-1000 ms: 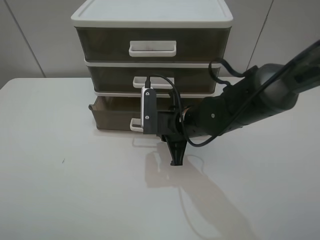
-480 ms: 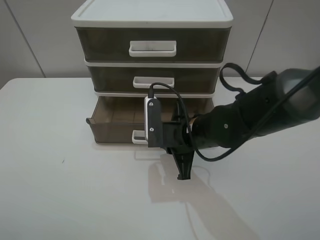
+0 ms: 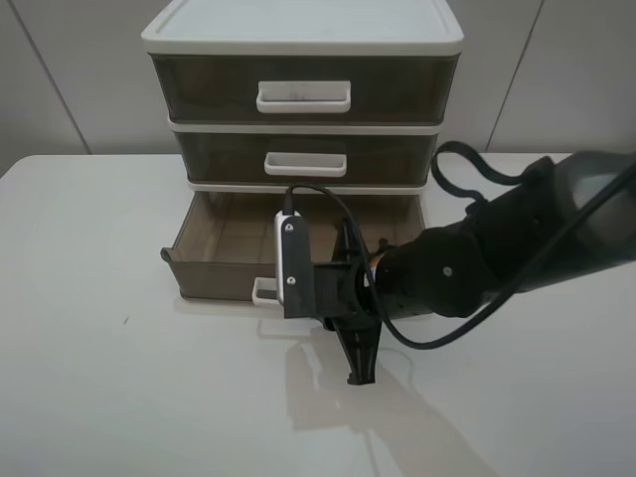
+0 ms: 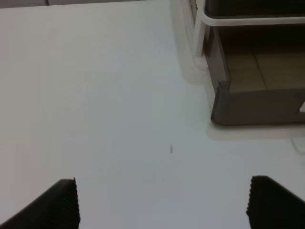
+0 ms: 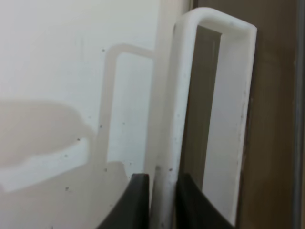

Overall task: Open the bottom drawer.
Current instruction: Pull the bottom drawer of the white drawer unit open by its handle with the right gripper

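R gripper (image 5: 159,202) nipped tight on one bar of thin white loop handle (image 5: 209,119); fingers (image 5: 138,200) either side, bar between. L gripper (image 4: 167,205) spread wide, holds nothing, hangs over tabletop, well apart from drawer's corner tab. Bottom drawer (image 3: 214,281) in lowest tier of cabinet (image 3: 298,40), standing partway out, front edge fwd of two drawers above, inside showing. Table (image 3: 119,388) runs on in front & to left of drawer front. Surface white, glossy. Grey wall panels (image 3: 60,70) behind.
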